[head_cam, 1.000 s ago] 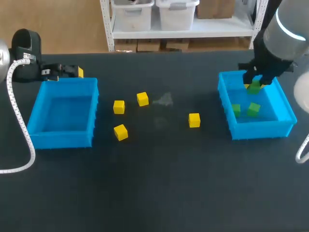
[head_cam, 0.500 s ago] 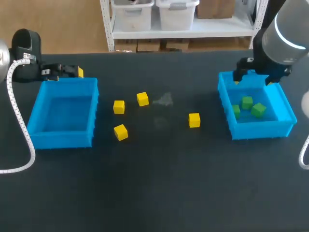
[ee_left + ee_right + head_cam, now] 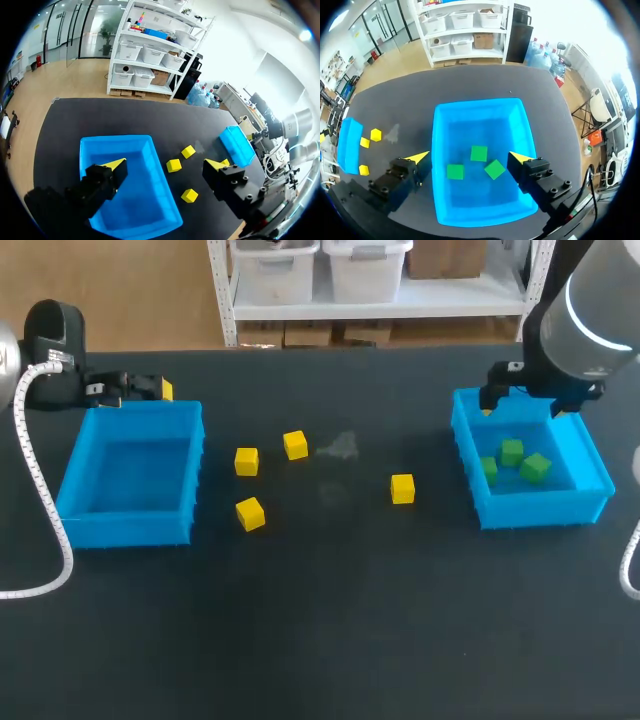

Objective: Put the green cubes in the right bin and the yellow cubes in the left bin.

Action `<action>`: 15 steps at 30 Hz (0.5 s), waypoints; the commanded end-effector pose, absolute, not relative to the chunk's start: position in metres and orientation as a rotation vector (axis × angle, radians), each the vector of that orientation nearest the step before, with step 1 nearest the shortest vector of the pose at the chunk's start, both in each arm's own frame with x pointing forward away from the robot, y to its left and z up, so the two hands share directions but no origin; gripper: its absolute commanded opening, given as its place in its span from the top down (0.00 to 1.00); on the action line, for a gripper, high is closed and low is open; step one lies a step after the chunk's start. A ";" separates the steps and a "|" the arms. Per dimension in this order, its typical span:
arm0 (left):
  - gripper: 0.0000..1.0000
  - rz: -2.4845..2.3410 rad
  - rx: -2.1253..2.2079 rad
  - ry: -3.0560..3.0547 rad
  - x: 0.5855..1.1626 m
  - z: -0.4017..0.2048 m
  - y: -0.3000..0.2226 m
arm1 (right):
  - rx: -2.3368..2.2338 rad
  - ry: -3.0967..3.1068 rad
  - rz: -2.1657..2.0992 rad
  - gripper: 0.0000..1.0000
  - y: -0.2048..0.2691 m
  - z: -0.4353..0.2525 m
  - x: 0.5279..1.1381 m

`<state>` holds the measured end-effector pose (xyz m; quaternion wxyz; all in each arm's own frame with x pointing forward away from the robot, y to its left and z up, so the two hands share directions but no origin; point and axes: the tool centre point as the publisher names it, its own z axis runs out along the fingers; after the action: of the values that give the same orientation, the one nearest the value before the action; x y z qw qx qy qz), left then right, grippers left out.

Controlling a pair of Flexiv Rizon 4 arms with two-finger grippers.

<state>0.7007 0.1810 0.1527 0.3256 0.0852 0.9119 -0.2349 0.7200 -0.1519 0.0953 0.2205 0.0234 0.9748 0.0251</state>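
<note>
Three green cubes (image 3: pixel 512 451) (image 3: pixel 479 153) lie loose inside the right blue bin (image 3: pixel 540 508) (image 3: pixel 480 103). My right gripper (image 3: pixel 523 405) (image 3: pixel 468 157) hangs open above that bin's far end, holding nothing. Several yellow cubes (image 3: pixel 246 461) (image 3: pixel 174 165) sit on the table between the bins, one of them (image 3: pixel 402 488) nearer the right bin. The left blue bin (image 3: pixel 125 525) (image 3: pixel 100 145) holds nothing. Just behind its far edge, my left gripper (image 3: pixel 160 390) (image 3: pixel 165 165) stands open and empty, looking down over this bin.
A pale smudge (image 3: pixel 340 447) marks the dark tabletop near the middle. A white cable (image 3: pixel 40 500) from my left arm curves along the table's left side, beside the left bin.
My right gripper opened and let go of a green cube, which dropped into the right bin beside the other two. The gripper then rose slightly. The left arm kept still.
</note>
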 end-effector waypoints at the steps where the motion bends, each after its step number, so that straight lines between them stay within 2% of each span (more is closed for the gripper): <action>1: 0.00 -0.626 0.228 2.382 0.700 0.151 0.183 | 0.066 2.689 0.069 0.00 -0.152 0.095 0.718; 12: 0.00 -0.626 0.228 2.382 0.700 0.151 0.183 | 0.066 2.689 0.069 0.00 -0.152 0.095 0.718; 15: 0.00 -0.591 0.342 2.377 0.716 0.166 0.189 | 0.066 2.689 0.069 0.00 -0.152 0.095 0.718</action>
<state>0.7054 0.1835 0.1583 0.3397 0.1131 0.9071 -0.2212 0.7196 -0.1522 0.0953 0.2209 0.0233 0.9747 0.0256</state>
